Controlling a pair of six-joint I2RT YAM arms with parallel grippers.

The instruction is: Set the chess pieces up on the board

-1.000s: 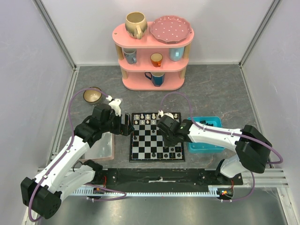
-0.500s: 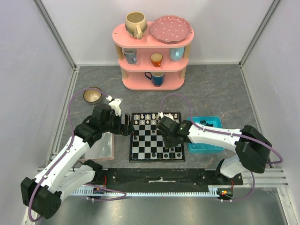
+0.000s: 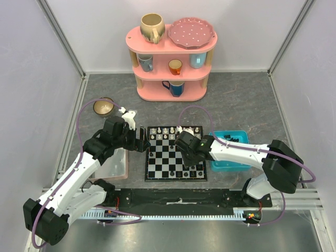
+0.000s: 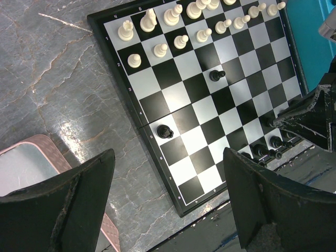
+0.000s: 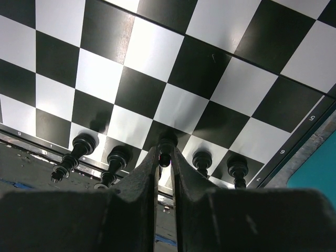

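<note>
The board lies between my arms. Cream-white chess pieces fill its far rows, and black ones line the near right edge. Two black pieces stand alone mid-board. My right gripper is low over the near right corner. It is shut on a black piece that stands upright on a square in that row. My left gripper hovers wide open above the board's left edge with nothing between its fingers.
A blue tray holding more black pieces sits right of the board. A pink-rimmed grey tray lies to the left under my left arm. At the back stand a pink shelf of cups and a small bowl.
My right gripper has shifted slightly left and lower over the near right squares. The left arm has not moved.
</note>
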